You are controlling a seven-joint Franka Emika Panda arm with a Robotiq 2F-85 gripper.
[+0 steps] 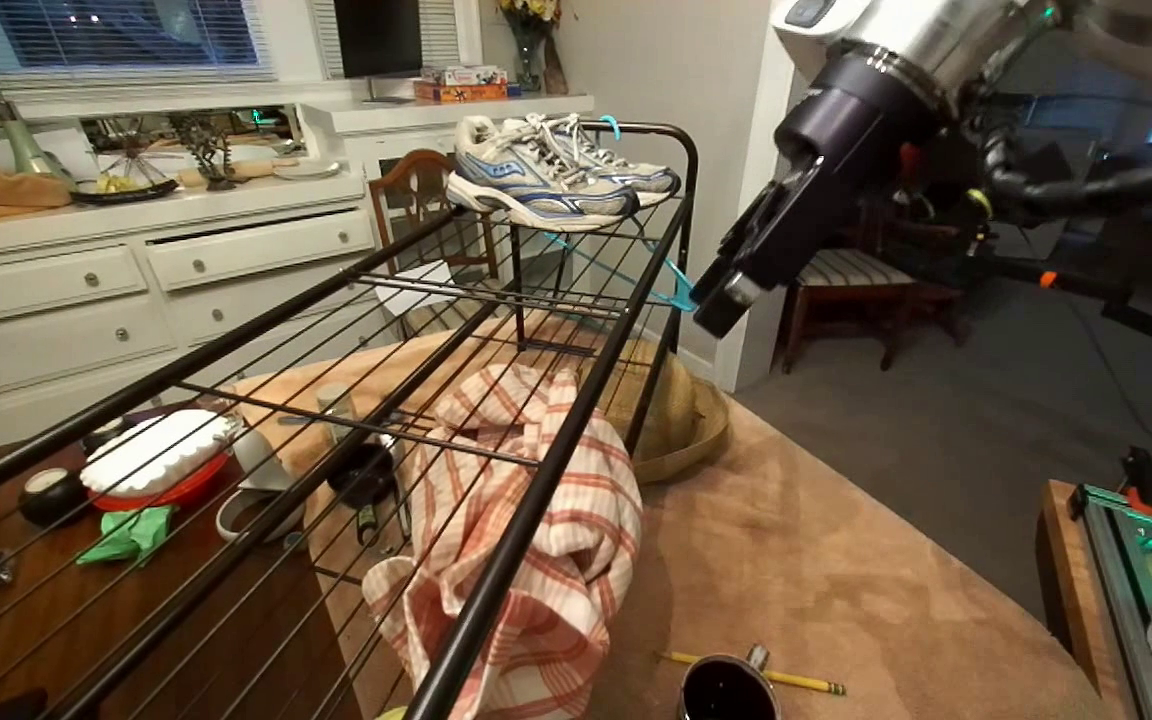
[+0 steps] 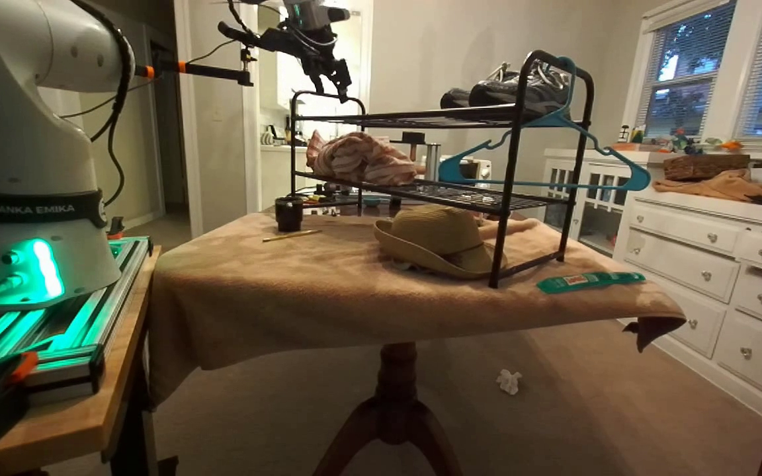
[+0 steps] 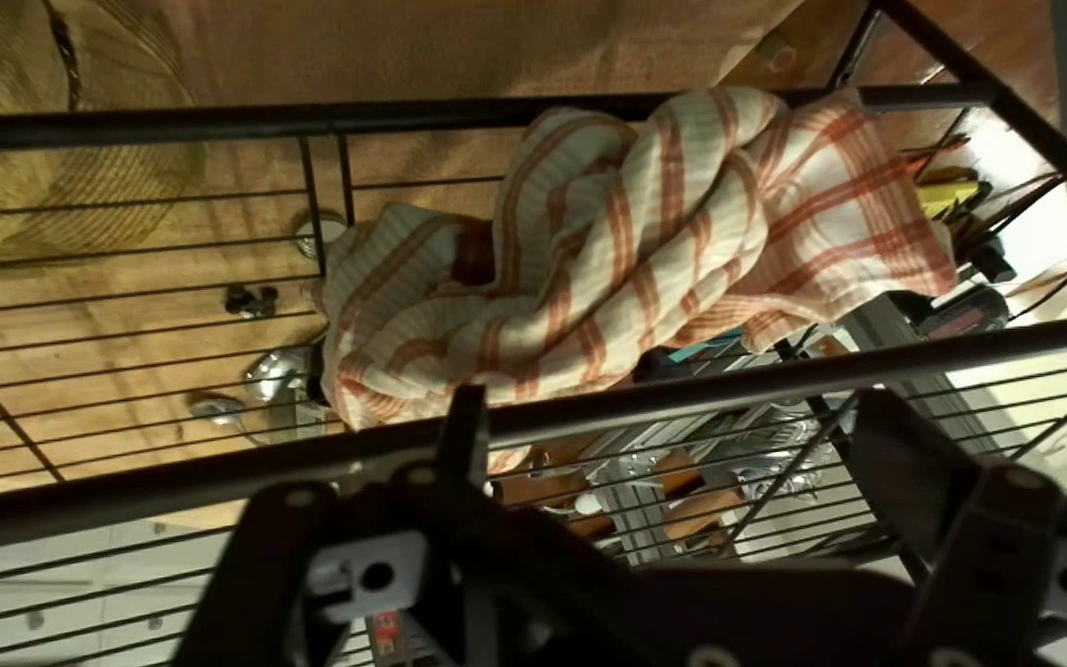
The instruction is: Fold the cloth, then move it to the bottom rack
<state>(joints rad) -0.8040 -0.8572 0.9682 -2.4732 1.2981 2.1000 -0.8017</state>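
The cloth (image 1: 576,520), orange-salmon and white plaid, lies loosely bunched on the bottom rack (image 2: 464,194), under the upper wire tier, in both exterior views (image 2: 361,158). In the wrist view the cloth (image 3: 626,250) is a crumpled, twisted roll with a flatter corner at the right, lying partly over the bottom rack's edge bar (image 3: 246,125). My gripper (image 1: 721,305) is raised above the upper tier in an exterior view (image 2: 333,89). In the wrist view the gripper's fingers (image 3: 677,431) are wide apart with nothing between them. The gripper is apart from the cloth.
Grey sneakers (image 1: 556,180) stand on the upper tier (image 1: 496,290) at one end. A blue hanger (image 2: 546,182) hangs there. A straw hat (image 2: 437,241) sits beneath the rack. A dark cup (image 2: 288,215) and a pencil (image 2: 292,235) are on the covered table (image 2: 255,277).
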